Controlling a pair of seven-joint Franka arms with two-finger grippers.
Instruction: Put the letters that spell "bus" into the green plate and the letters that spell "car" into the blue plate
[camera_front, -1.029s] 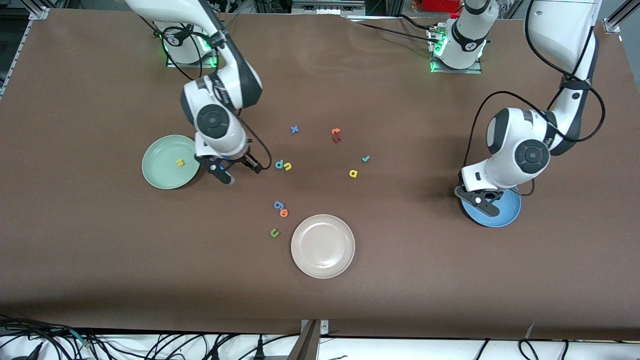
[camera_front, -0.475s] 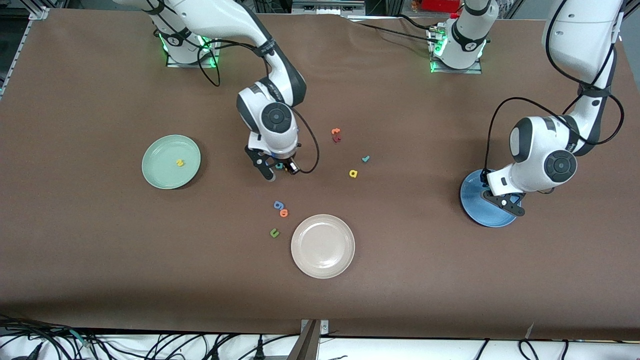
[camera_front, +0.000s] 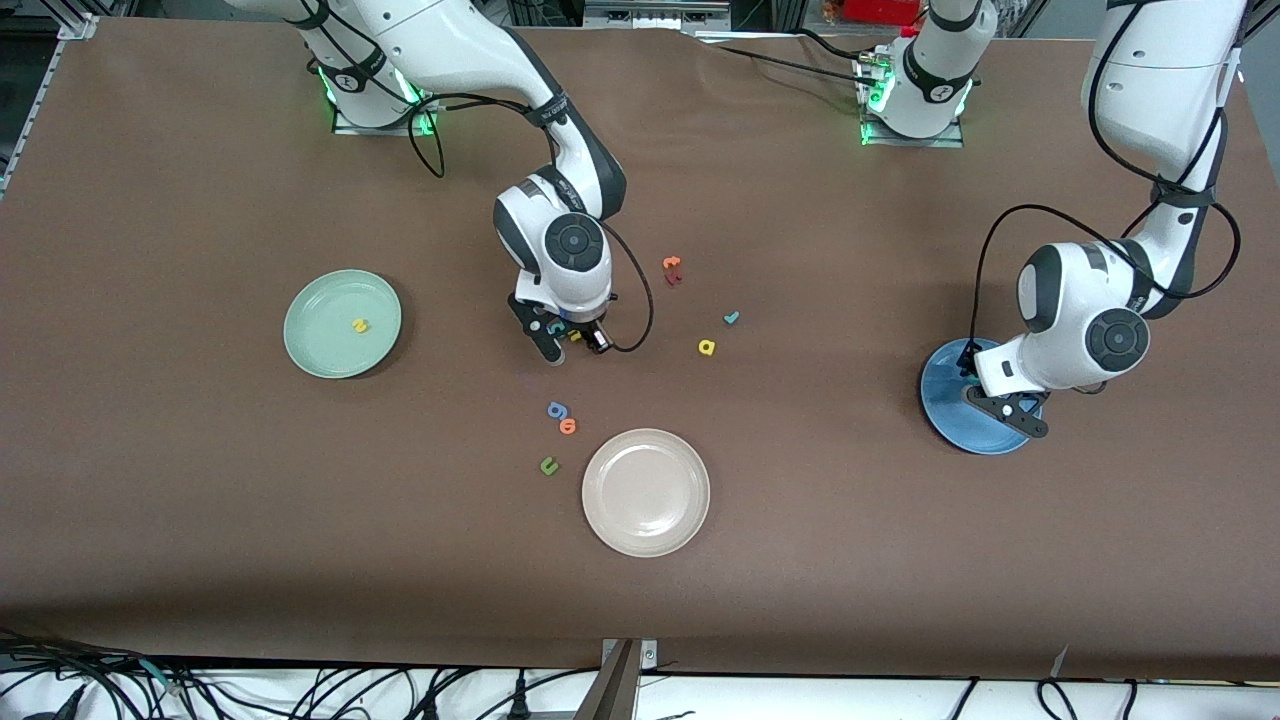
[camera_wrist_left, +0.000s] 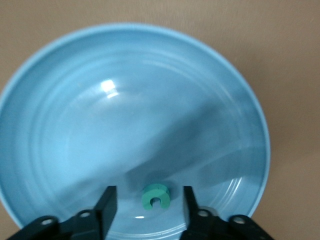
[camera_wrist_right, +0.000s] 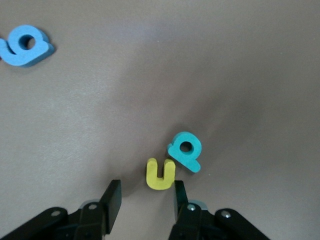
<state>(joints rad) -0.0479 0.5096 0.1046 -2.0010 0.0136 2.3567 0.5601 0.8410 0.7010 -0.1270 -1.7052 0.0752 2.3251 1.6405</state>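
Table (camera_front: 200, 560) carries three plates: green plate (camera_front: 342, 323) toward the right arm's end with the yellow s (camera_front: 360, 325) in it, blue plate (camera_front: 975, 400) toward the left arm's end, beige plate (camera_front: 645, 492) unused.

Left pincer (camera_wrist_left: 150, 202) sits low over the blue plate, jaws apart and holding nothing; teal c (camera_wrist_left: 155, 195) lies on the plate floor between the fingers, so that drop looks done. Next it needs to lift clear without clipping the rim.

Right pincer (camera_wrist_right: 143, 197) hovers just over the yellow u (camera_wrist_right: 160, 174), jaws parted, nothing gripped yet. One finger is just beside the u, and the teal b (camera_wrist_right: 185, 149) touches or nearly touches the u on that same side.

To grasp cleanly: centre the u between the fingers, descend straight, keep that finger off the b. Teal r (camera_front: 731, 318) and yellow a (camera_front: 706, 347) still lie on the table for the blue plate.
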